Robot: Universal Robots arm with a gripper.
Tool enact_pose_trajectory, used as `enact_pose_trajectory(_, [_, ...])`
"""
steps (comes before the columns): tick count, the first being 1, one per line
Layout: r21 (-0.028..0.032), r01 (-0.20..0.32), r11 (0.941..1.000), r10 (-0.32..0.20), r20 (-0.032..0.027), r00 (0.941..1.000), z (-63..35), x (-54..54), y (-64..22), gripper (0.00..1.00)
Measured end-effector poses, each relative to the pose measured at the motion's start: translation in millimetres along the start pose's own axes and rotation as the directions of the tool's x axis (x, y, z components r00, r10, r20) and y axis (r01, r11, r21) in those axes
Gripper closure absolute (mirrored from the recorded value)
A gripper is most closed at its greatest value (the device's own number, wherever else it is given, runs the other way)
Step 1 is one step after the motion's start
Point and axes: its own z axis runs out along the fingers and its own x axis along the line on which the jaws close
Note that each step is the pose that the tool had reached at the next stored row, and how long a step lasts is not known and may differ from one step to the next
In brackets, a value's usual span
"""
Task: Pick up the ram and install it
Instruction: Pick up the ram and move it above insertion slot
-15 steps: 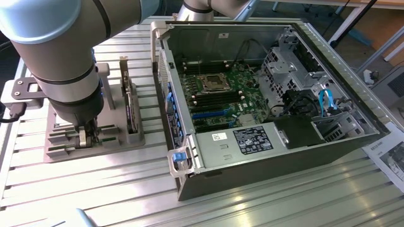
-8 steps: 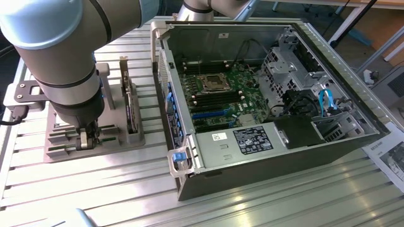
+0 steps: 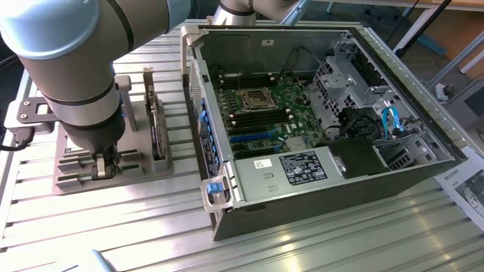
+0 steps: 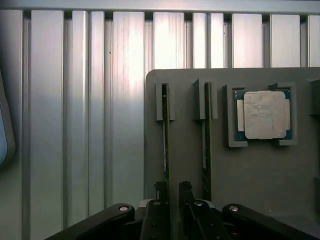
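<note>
Two slim ram sticks stand on edge in slots of a grey holder (image 4: pixel 185 150): one ram stick (image 4: pixel 165 142) and its twin (image 4: pixel 205 150) beside it. My gripper (image 4: pixel 173 194) hangs low over the holder, and its dark fingers (image 4: pixel 160 200) are a narrow gap apart at the near end of the first stick, which lines up with that gap. Whether the fingers touch the stick I cannot tell. In the exterior view the gripper (image 3: pixel 103 168) sits down at the holder (image 3: pixel 68 181), to the exterior view's left of the open computer case (image 3: pixel 318 187).
A square silver processor (image 4: pixel 263 114) lies in a pocket of the holder. An upright expansion card (image 3: pixel 155 122) stands on the holder between my arm and the case. Inside the case lies the motherboard (image 3: pixel 261 113) with black memory slots. The ribbed metal table (image 3: pixel 113 226) surrounds everything.
</note>
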Motion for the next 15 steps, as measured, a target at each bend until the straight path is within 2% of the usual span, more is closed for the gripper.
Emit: enact_pose_trajectory(15, [0.0,0.006,1.0,-0.006,-0.0003,1.0,4.7,0.1,-1.4,0.76])
